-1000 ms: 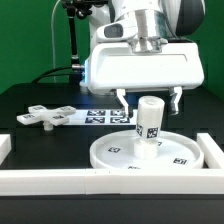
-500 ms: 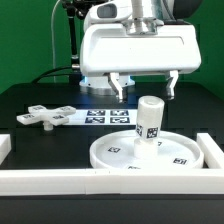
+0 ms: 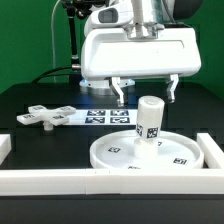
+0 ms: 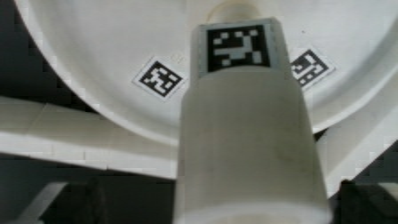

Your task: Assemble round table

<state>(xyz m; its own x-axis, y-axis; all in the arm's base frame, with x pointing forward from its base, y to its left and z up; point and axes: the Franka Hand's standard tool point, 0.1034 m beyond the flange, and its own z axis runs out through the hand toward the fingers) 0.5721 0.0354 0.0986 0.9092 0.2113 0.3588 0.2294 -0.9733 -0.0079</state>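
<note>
The large round disc (image 3: 125,152) lies flat on the black table, against the white border walls. The short cylindrical post (image 3: 150,120) stands upright on the disc, with a tag on its side. My gripper (image 3: 147,92) is open and empty, level with the post's top, with one finger on each side and clear of it. In the wrist view the post (image 4: 249,130) fills the middle and the disc (image 4: 107,50) lies beyond it. The dark fingers (image 4: 50,205) show at the edges. The cross-shaped foot (image 3: 42,116) lies flat at the exterior view's left.
White border walls run along the front (image 3: 60,180) and the exterior view's right (image 3: 215,150). The marker board (image 3: 103,117) lies flat behind the disc, next to the foot. Black cables hang at the back.
The gripper has risen a little, from just below the post's top to level with it, and stayed open. The post, disc and foot have not moved.
</note>
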